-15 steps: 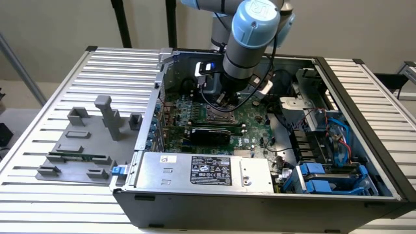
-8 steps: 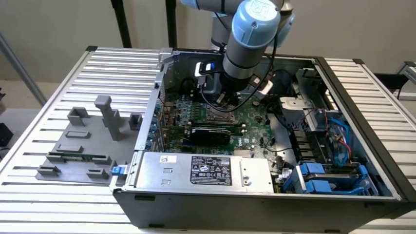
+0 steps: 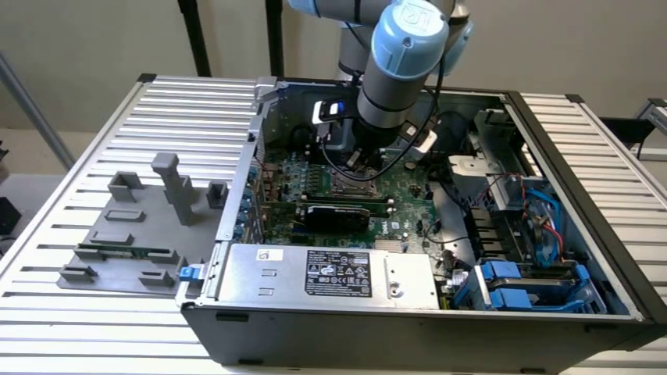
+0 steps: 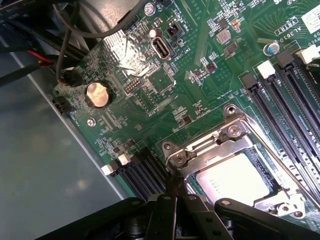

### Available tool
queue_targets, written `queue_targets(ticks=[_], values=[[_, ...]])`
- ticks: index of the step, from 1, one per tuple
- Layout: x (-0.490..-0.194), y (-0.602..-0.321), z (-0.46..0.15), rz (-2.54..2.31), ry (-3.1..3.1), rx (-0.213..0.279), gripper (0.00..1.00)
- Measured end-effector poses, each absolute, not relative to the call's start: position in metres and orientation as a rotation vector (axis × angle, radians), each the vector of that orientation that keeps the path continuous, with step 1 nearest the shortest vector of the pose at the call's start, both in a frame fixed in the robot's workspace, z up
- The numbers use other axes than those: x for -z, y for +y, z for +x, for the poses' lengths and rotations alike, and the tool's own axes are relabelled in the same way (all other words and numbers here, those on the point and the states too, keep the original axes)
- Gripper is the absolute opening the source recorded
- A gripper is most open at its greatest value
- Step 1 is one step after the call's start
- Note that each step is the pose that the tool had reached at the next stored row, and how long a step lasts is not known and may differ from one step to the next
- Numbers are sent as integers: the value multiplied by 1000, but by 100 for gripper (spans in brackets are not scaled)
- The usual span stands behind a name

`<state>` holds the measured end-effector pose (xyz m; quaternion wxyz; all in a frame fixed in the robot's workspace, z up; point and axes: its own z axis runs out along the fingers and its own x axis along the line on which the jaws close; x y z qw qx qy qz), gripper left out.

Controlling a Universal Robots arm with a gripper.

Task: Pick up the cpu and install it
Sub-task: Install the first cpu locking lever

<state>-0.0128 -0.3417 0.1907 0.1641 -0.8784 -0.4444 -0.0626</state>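
Note:
The cpu, a flat square chip with a silvery-grey top, lies inside the metal socket frame on the green motherboard. My gripper is shut, its dark fingertips pressed together at the frame's edge right beside the cpu, with nothing between them. In the exterior view the gripper hangs low inside the open computer case, just over the socket frame.
Black memory slots run beside the socket, and a coin battery sits on the board. A power supply fills the case front, with blue drive bays and cables nearby. A grey fixture plate holds a green memory stick.

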Motion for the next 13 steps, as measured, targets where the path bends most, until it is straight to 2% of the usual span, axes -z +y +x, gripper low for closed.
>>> queue_targets(ticks=[7,13], values=[[-198,-344,-13,-2504,-1267,178,11],[-210,-358,-17,-2504,-1267,178,11]])
